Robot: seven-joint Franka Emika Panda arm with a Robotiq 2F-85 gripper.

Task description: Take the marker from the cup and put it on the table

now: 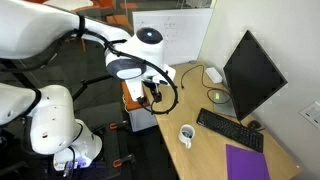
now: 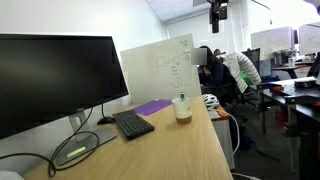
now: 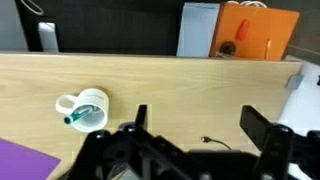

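Note:
The small white cup [image 3: 85,108] stands on the tan table [image 3: 190,80], handle to the left. A teal marker [image 3: 80,116] leans inside it. The cup also shows in both exterior views [image 1: 187,133] [image 2: 182,109], with the marker's tip poking out of it [image 2: 182,97]. My gripper [image 3: 200,125] is open and empty, high above the table, with the cup off to its left in the wrist view. It hangs well above the desk in the exterior views [image 1: 152,92] [image 2: 216,14].
A black keyboard [image 1: 230,130] [image 2: 132,123], a monitor [image 1: 250,75] [image 2: 55,80] and a purple pad [image 1: 247,162] [image 3: 20,160] lie on the table. An orange unit [image 3: 258,35] stands beyond the table's edge.

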